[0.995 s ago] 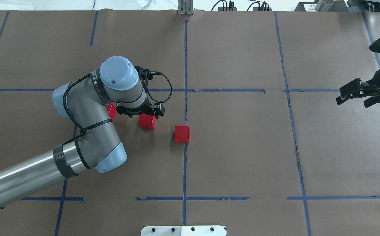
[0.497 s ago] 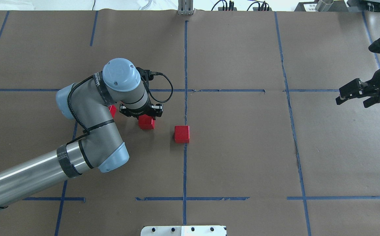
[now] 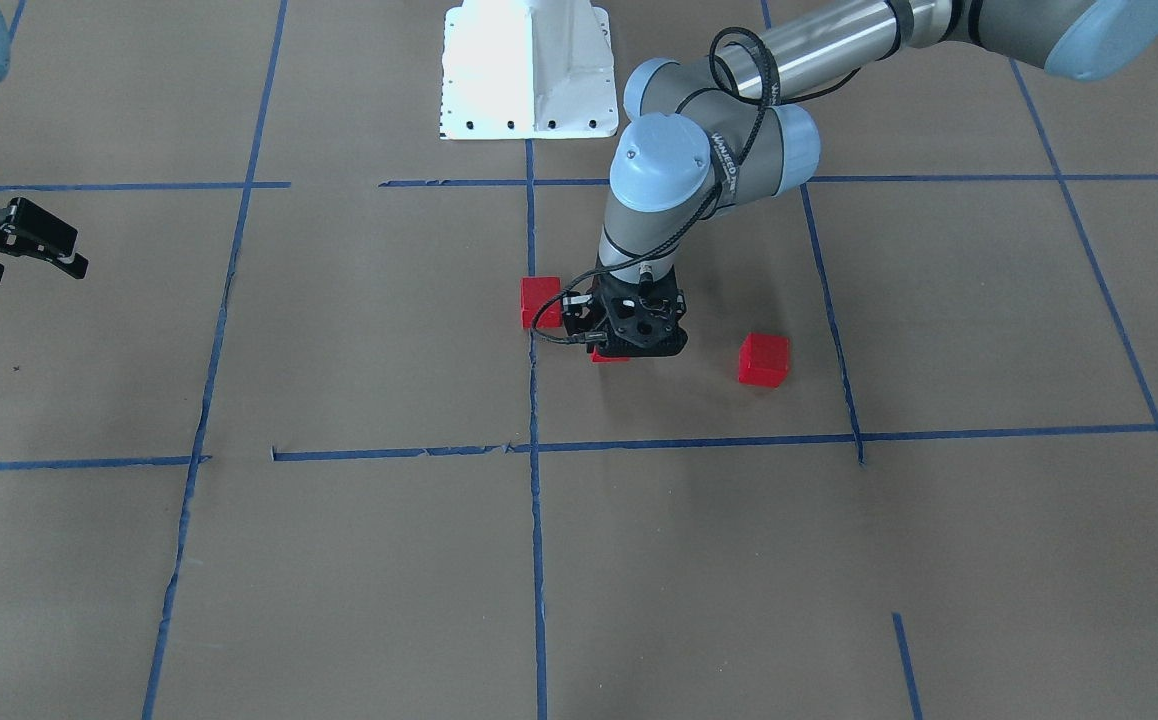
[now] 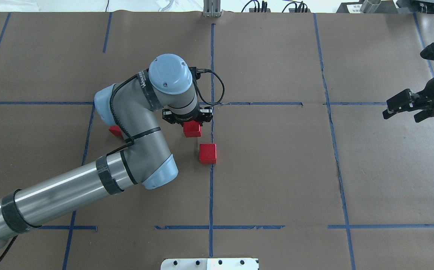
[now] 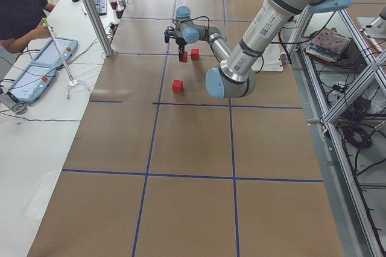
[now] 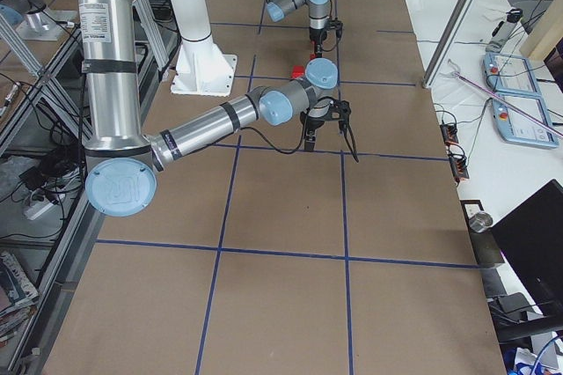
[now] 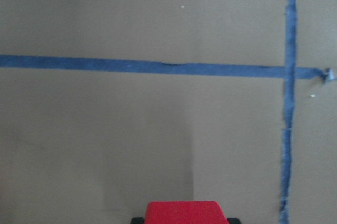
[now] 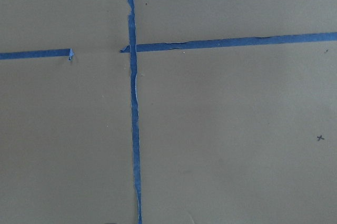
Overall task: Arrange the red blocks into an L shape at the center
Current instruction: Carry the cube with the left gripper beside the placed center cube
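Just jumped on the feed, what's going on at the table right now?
The left pincer is shut on one red block and holds it just to the left of the long blue tape line. A second red block sits on the paper against that line, apart from the held one. The third red block lies further out on the robot's left, beside the arm. The right pincer hangs open at the far right, away from every block. No L shape yet.
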Controlling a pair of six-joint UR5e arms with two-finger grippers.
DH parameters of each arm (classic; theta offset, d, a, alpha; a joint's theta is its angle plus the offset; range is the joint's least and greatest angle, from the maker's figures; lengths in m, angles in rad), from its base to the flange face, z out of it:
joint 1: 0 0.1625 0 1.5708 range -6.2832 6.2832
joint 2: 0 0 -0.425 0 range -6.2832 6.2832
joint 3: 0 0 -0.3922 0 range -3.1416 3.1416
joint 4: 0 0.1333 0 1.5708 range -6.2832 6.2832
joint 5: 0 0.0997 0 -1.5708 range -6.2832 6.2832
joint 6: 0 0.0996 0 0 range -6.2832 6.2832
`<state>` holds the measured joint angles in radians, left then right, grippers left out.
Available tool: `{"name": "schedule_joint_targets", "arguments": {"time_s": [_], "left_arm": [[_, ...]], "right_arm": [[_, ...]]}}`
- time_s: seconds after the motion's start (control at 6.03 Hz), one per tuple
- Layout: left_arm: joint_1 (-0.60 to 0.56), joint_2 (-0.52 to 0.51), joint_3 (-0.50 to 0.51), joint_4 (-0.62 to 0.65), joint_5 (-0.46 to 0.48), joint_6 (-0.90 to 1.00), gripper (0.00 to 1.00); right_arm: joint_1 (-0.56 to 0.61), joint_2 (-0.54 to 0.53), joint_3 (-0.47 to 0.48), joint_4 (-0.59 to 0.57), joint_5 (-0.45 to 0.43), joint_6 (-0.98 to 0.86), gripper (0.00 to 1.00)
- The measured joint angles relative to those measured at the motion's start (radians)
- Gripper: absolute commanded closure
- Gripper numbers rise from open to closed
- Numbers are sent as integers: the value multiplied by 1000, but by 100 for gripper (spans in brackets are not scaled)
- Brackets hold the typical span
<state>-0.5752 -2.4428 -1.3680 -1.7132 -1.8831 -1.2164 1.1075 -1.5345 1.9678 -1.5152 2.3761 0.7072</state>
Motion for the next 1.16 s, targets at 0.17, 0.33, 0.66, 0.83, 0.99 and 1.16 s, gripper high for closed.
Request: {"name": "schedule_joint_targets", "arguments": {"time_s": [0.17, 0.33, 0.66, 0.83, 0.99, 1.16], "left_arm": [[5, -31, 34, -2, 8, -1, 100], [13, -42, 47, -3, 11, -2, 100], [41, -45, 53, -3, 26, -6, 100], [49, -44, 53, -3, 29, -9, 100], [52, -42, 53, -4, 30, -10, 100], [53, -41, 53, -5, 30, -11, 100]], "right_arm": [[0, -1, 0, 0, 0, 0, 0], [0, -2, 0, 0, 0, 0, 0], [-1, -1, -2, 0, -1, 0, 0], [-1, 0, -1, 0, -1, 0, 0], [-1, 0, -1, 0, 0, 0, 0], [-1, 2, 0, 0, 0, 0, 0]]}}
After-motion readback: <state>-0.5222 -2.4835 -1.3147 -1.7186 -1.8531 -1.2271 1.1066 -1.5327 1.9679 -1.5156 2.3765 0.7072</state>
